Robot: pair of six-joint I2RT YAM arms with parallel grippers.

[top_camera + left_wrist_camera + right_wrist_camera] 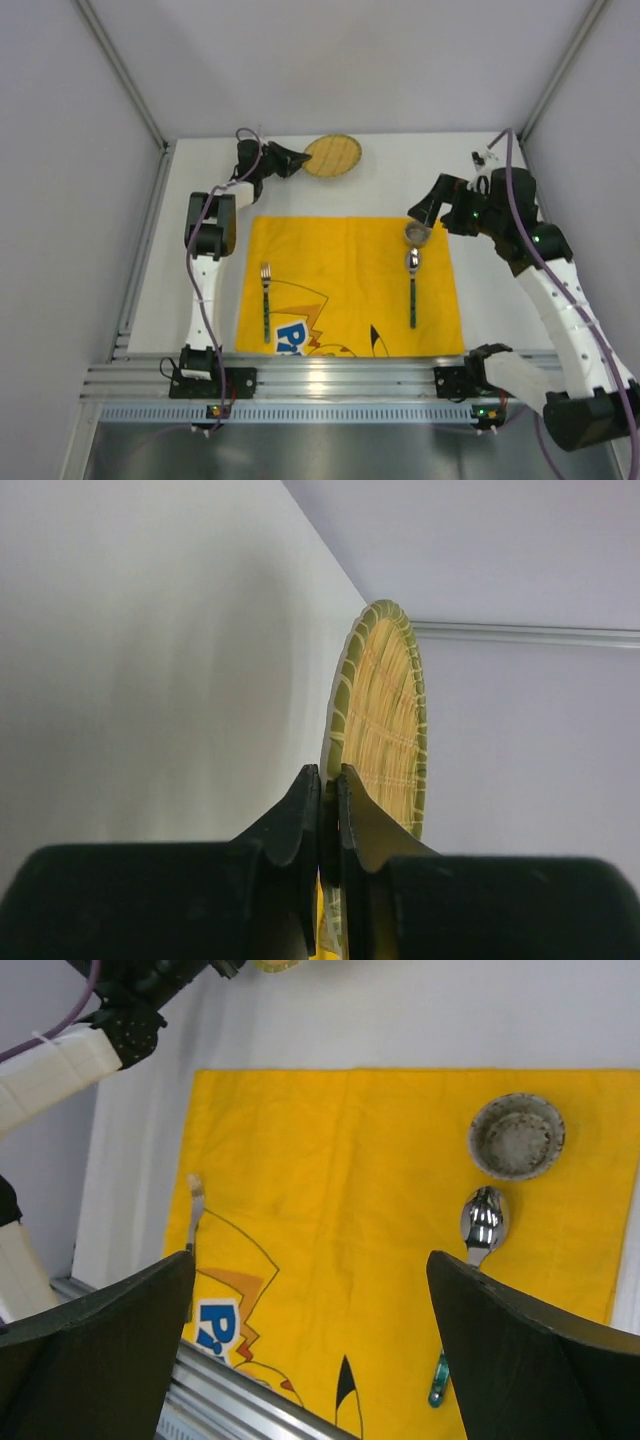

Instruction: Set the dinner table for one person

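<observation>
A round woven straw plate with a green rim (334, 156) is held up over the back of the white dinner table (410, 160). My left gripper (298, 160) is shut on its near left rim. In the left wrist view the plate (385, 720) runs edge-on out of the closed left gripper (326, 772). My right gripper (420, 212) hangs open and holds nothing, above the small grey bowl (417, 235). In the right wrist view my right gripper (310, 1260) spreads wide over the yellow mat (350, 1160).
A yellow cartoon mat (340, 265) covers the table's middle. On it lie a fork (266, 300) at the left and a spoon (412, 285) at the right, below the bowl. A ribbed aluminium rail (320, 380) lines the near edge. Walls close in on three sides.
</observation>
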